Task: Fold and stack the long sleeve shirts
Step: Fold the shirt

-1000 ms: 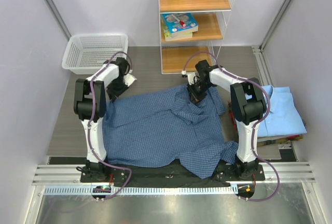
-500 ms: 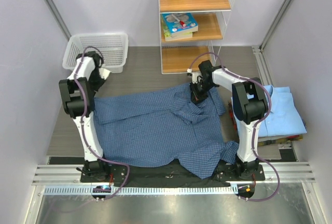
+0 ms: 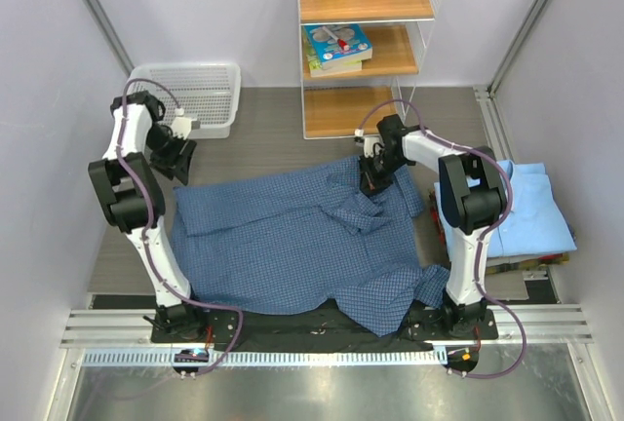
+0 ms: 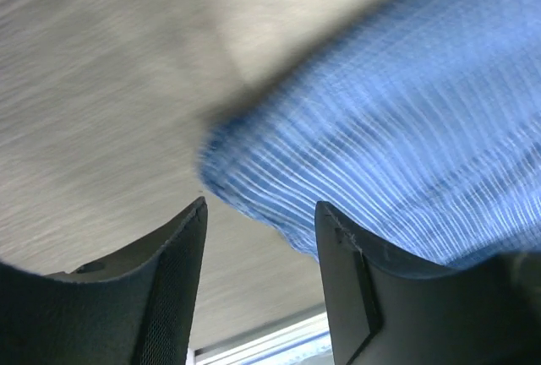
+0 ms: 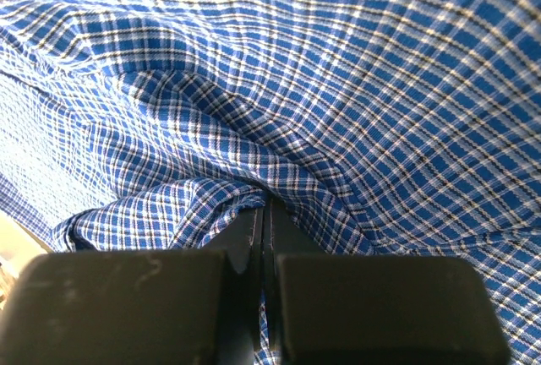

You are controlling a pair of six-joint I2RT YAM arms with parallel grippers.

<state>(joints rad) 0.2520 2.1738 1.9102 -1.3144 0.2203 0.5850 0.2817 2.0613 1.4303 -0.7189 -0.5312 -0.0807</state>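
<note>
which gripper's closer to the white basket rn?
Left. The left gripper hangs open just in front of the basket; the right gripper is across the table, pinching the dark checked shirt.

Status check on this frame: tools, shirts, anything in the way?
Left tool open, holding nothing. Right tool shut on checked shirt, spread out, partly folded. Light blue shirt folded at right. Nothing blocking.

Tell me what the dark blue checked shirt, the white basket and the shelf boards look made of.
Dark blue checked shirt: thin woven cloth, matte; it creases and the weave shows up close. White mesh basket: likely moulded plastic, a uniform lattice. Shelf boards: wood or wood-look laminate, warm brown.
</note>
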